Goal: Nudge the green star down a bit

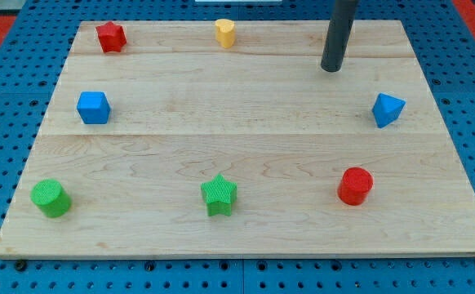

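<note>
The green star [219, 195] lies on the wooden board [246, 122] near the view's bottom, a little left of centre. My tip [331, 69] is at the view's upper right, far above and to the right of the star, with bare board between them. It touches no block.
A red star [111, 37] and a yellow heart-like block [225, 33] sit along the top. A blue cube [93, 107] is at the left, a blue triangle [388, 109] at the right. A green cylinder [51, 198] and a red cylinder [355, 185] flank the green star.
</note>
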Available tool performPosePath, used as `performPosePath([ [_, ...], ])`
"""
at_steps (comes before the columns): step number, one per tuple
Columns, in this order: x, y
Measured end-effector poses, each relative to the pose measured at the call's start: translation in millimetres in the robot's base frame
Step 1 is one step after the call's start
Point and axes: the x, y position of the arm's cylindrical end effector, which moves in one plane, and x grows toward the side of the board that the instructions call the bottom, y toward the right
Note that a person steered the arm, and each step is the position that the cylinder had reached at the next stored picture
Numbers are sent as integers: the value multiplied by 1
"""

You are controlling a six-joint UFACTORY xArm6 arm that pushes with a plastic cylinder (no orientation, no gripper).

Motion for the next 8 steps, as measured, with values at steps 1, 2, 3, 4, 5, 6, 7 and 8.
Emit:
performPosePath([
  [1,10,16],
  [2,20,22],
  [3,45,26],
  [4,37,21],
  [5,45,-24],
  [6,93,-77],
  [7,164,-78],
  [8,199,-133],
])
